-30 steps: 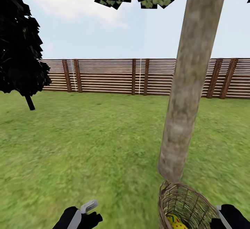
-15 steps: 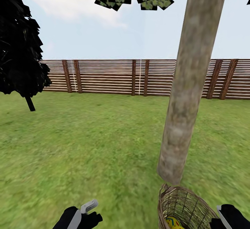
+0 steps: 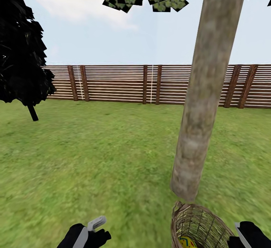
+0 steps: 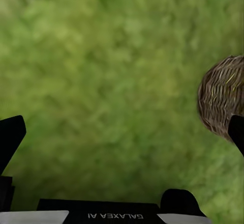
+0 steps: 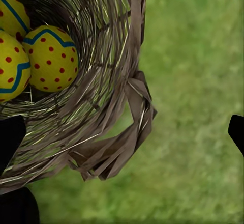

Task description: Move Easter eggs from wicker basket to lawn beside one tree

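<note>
lawn (image 3: 94,154): green grass, mottled yellowish | on it: wicker basket (image 3: 201,227) upright, just beside base of tree (image 3: 199,120) | 3 Easter eggs (image 5: 48,58) inside basket | dark tree (image 3: 22,52) well apart | fence (image 3: 150,84) at far edge

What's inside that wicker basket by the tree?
Three yellow eggs with red dots and blue zigzags lie inside the basket. Two are partly cut off at the picture's edge, and the eggs and woven wall hide the basket's bottom.
</note>
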### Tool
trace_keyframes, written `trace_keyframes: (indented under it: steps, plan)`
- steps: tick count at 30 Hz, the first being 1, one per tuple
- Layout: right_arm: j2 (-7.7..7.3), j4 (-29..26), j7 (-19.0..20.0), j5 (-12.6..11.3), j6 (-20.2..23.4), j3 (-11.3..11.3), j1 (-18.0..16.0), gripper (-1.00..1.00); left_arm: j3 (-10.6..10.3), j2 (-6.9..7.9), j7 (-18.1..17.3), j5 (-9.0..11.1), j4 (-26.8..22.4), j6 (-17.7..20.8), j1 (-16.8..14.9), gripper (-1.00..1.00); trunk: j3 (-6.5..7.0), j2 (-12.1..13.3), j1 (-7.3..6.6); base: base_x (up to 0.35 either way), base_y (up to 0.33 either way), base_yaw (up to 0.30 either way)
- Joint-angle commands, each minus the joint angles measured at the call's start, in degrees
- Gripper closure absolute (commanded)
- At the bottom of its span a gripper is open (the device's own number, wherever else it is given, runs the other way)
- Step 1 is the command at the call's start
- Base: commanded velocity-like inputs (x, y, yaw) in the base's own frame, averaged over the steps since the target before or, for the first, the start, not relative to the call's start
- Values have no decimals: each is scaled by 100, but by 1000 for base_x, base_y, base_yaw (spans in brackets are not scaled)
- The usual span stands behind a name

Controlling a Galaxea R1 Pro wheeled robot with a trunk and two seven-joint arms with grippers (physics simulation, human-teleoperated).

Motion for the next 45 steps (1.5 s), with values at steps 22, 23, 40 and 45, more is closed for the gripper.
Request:
trace_keyframes:
  steps: [22, 23, 40, 45]
  plan:
    - [-10, -8, -15, -4, 24, -22, -3, -100, 21, 19, 49, 60, -44, 29, -2, -100, -6, -3, -1, 0, 0, 274]
    - [-14, -8, -15, -4, 26, -26, -3, -100, 26, 27, 49, 60, -53, 30, -2, -100, -6, -3, -1, 0, 0, 295]
    - [-10, -455, -65, 25, 321, -30, -2, -100, 100, 1104, 29, 79, -804, 224, -1, -100, -6, -3, -1, 0, 0, 120]
    - [-18, -465, -52, 24, 332, -17, -2, -100, 92, 1094, 29, 77, -801, 224, -1, -100, -6, -3, -1, 0, 0, 0]
